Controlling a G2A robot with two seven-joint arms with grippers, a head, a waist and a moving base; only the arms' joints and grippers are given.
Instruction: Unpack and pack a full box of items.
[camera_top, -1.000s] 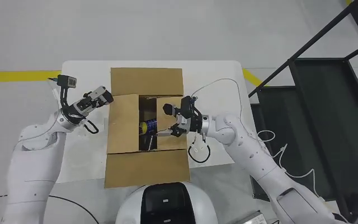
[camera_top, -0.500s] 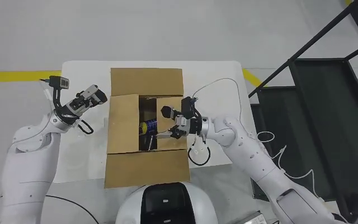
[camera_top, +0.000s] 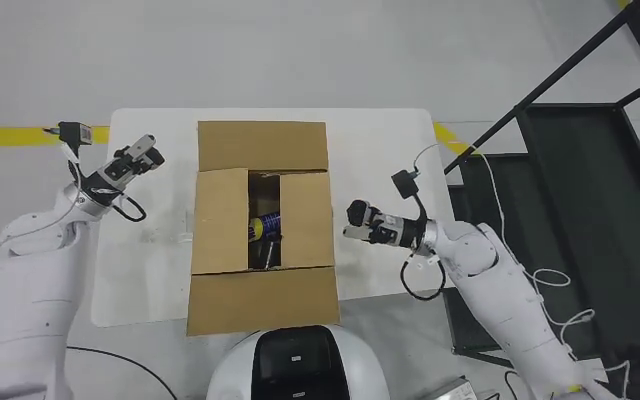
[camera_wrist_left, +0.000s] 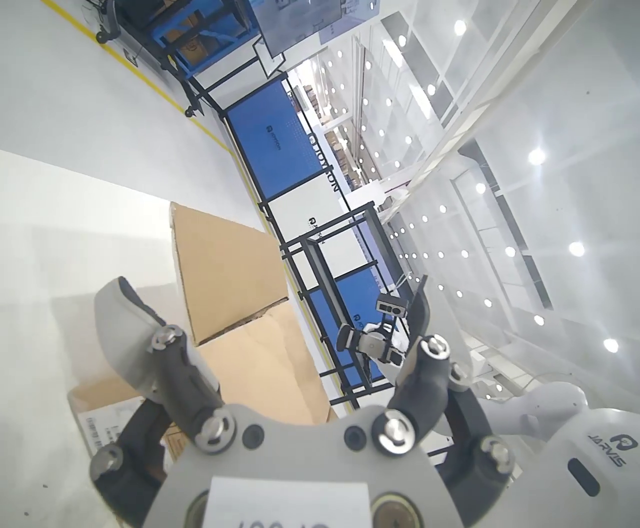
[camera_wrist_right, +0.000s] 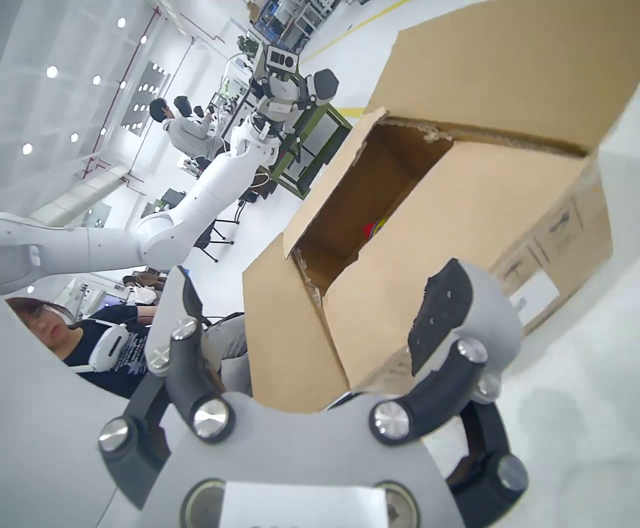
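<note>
- Cardboard box (camera_top: 262, 300) sits in the middle of the white table (camera_top: 390, 150). Its far and near flaps lie folded out flat.
- The two side flaps (camera_top: 220, 220) lean in over the top, so only a thin gap is left. That gap runs long from the far side of the table to the near side.
- Down in the gap you can see a blue and yellow can (camera_top: 265, 227). It looks to lie on its side, with its long way going about left to right. Little of it shows, so I can't be sure.
- A dark thing (camera_top: 262, 253) lies in the gap too, on the robot's side of the can.
- Your right gripper (camera_wrist_right: 310, 305) is spread wide and holds nothing. It sits just beside the right side flap and faces the box.
- Your left gripper (camera_wrist_left: 272, 320) is spread wide and empty too. It is well apart from the box, out by the table's far left corner.
- I think the right arm is the nearer one for the next move. The side flaps likely need a push outward before you reach in for the can.
</note>
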